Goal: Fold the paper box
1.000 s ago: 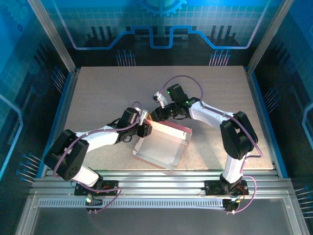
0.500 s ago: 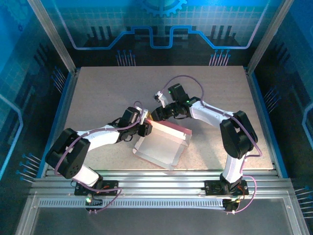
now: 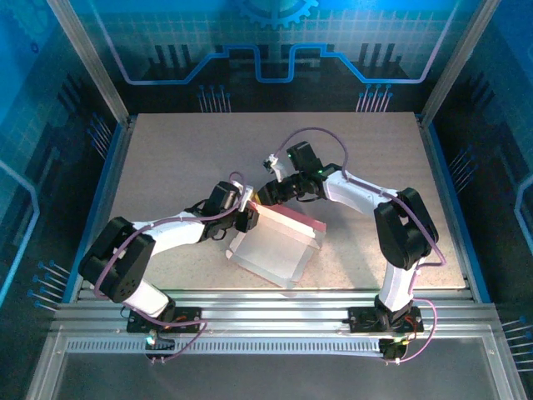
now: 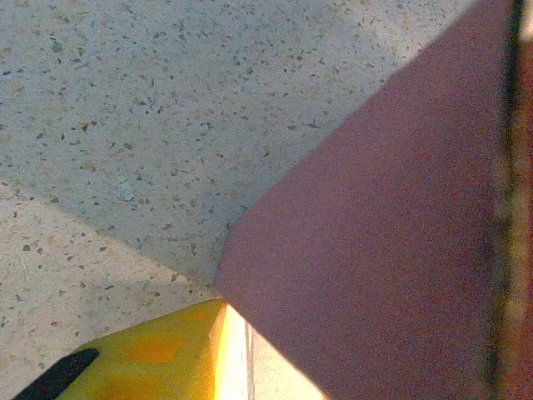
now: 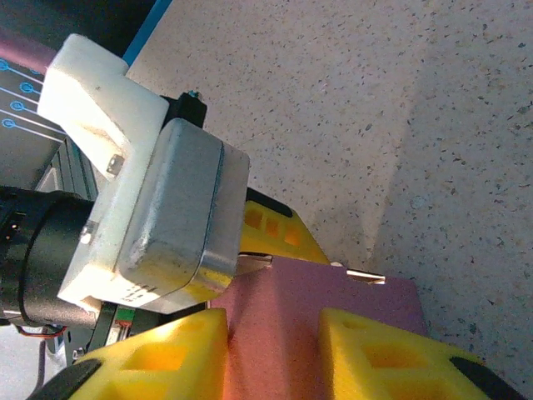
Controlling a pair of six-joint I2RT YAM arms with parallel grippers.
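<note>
The paper box (image 3: 275, 246) is pink outside and whitish inside. Under the box, the worktop (image 3: 175, 158) is beige with fine dark speckles. The right claw (image 5: 271, 367) has yellow-tipped fingers (image 5: 375, 350), black farther back. The left arm (image 3: 166, 235) and right arm (image 3: 358, 193) are white with black joints, their cables (image 3: 316, 133) purple.

White arms (image 3: 354, 193), seemingly black joints (image 3: 400, 232), purple cables (image 3: 312, 131), yellow claw fingers (image 5: 166, 358)

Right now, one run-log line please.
paper box: partly folded | left fingers: at its far-left corner | right fingers: astride pink wall | grip: unclear
</note>
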